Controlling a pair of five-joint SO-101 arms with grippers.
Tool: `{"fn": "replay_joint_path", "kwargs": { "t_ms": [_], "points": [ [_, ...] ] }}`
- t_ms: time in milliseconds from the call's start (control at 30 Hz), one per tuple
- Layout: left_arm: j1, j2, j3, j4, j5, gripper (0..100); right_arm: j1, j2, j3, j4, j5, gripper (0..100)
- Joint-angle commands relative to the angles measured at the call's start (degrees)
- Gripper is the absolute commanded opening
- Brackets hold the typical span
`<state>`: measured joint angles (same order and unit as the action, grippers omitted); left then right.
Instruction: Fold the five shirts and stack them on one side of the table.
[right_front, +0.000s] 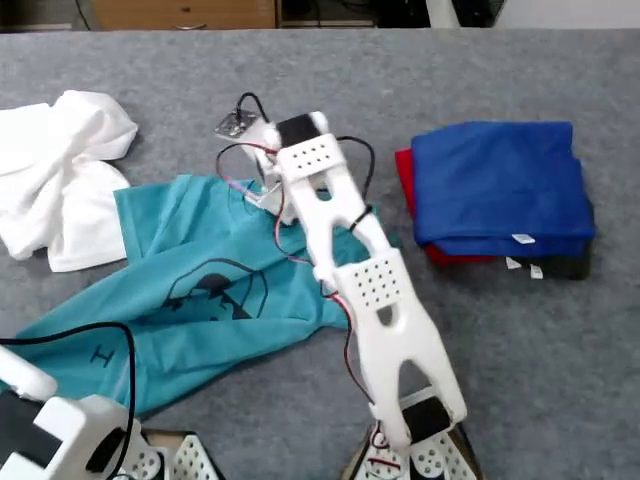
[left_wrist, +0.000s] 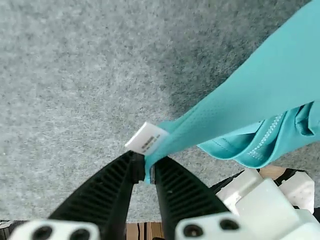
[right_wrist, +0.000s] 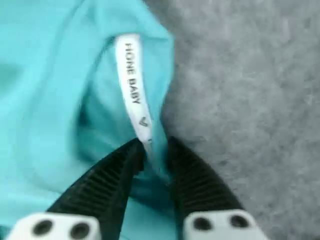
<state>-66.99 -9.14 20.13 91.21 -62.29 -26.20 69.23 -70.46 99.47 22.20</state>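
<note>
White shirt (right_front: 62, 170): crumpled in the upper left of the high view on the grey table (right_front: 560, 380), its edge touching the teal shirt (right_front: 210, 285).

Left arm (right_front: 70, 430): lower left corner.

Left gripper (left_wrist: 146, 162): fingers clamped on a stretched edge of the teal shirt, beside a small white tag (left_wrist: 146, 138).

Teal shirt: spread unfolded from lower left toward centre.

Right arm (right_front: 370, 290): runs from bottom centre up to the shirt's collar.

Right gripper (right_wrist: 155, 147): fingers pinched on the collar at the neck label (right_wrist: 132, 85).

Folded stack, right of centre: blue shirt (right_front: 500, 185) on top, red shirt (right_front: 405, 180) beneath, dark shirt (right_front: 565, 265) at the bottom.
</note>
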Motion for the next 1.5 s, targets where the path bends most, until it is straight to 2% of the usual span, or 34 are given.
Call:
{"fn": "replay_joint_path", "kwargs": {
  "t_ms": [0,167,233,400,600,900,967,1067,1200,1367,1467],
  "points": [
    [0.8,-2.2,1.1,-0.3,-0.6,2,5.1,2.4,-4.5,3.0,2.5,0.0],
    [0.8,-2.2,1.8,-0.4,-0.6,2,13.0,-5.1,7.4,3.1,2.5,0.1],
    [0.8,-2.2,1.6,-0.4,-0.6,2,15.5,-11.5,16.7,3.0,3.2,0.1],
    [3.2,-2.2,1.8,-0.3,-0.4,2,19.1,-31.1,44.6,2.6,10.0,0.1],
    [9.8,-2.2,3.5,0.1,-0.2,2,27.5,-52.3,67.8,-2.6,17.1,0.1],
    [21.8,-2.2,12.7,0.1,-0.2,2,41.4,-72.6,85.9,-3.1,32.8,0.2],
    [22.7,-2.2,13.3,0.1,-0.2,2,42.0,-76.6,88.1,-3.1,36.3,0.6],
    [22.7,-2.2,13.1,-0.1,-0.2,2,41.6,-82.5,89.4,-4.0,37.2,6.2],
    [22.6,-2.2,13.0,-0.2,-0.2,2,40.9,-91.0,89.2,-10.5,29.7,17.1],
    [22.4,-2.2,13.3,0.0,-0.2,2,33.5,-99.3,89.2,-11.3,28.0,23.1],
    [22.2,-2.2,13.3,0.1,-0.2,2,26.2,-100.0,89.1,-11.6,27.9,25.5]
  ]
}}
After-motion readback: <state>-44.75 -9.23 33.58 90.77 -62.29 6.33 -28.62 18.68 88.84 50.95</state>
